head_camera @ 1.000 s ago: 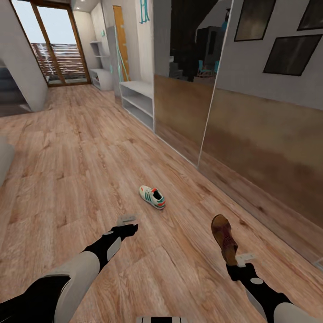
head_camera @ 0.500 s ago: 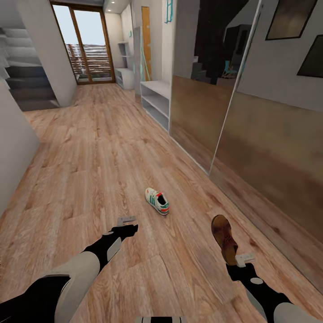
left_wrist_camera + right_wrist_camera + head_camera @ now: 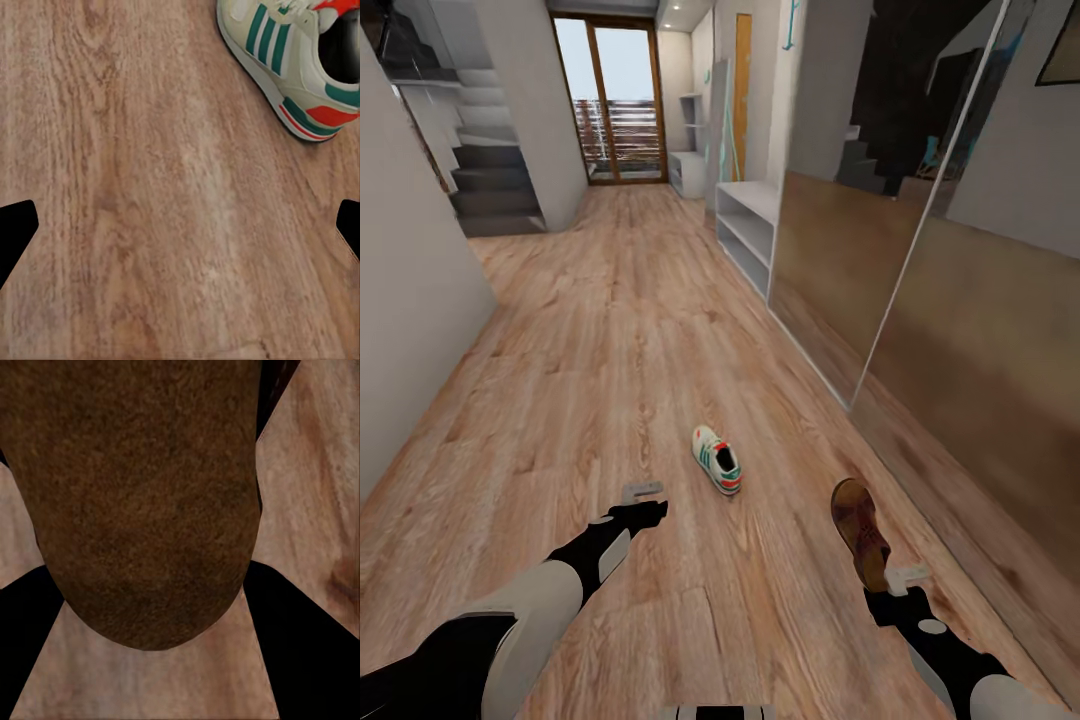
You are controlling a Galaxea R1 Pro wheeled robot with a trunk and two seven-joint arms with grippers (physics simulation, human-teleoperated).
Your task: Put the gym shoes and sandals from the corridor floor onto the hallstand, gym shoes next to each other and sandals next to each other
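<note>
One gym shoe (image 3: 717, 460), white with teal stripes and a red-orange heel, lies on the corridor floor (image 3: 590, 380) ahead of me; it also shows in the left wrist view (image 3: 292, 52). My left gripper (image 3: 643, 500) hovers open just short and to the left of it, its fingers (image 3: 15, 232) spread wide over bare planks. My right gripper (image 3: 892, 582) is shut on the heel end of a brown sandal (image 3: 859, 528), held off the floor; the sandal (image 3: 142, 495) sits between the dark fingers (image 3: 315, 660). The hallstand (image 3: 748, 228), white with two long open shelves, stands farther along the right wall.
Mirrored panels (image 3: 920, 300) line the right wall beside me. A grey wall (image 3: 410, 300) closes the left side, with stairs (image 3: 495, 190) beyond it. A glass door (image 3: 615, 110) ends the corridor, with another white unit (image 3: 685, 170) under floating shelves near it.
The whole picture has swung, so the camera has turned to look straight down the corridor. Both arms hold the same pose, and the sandal stays in the right gripper.
</note>
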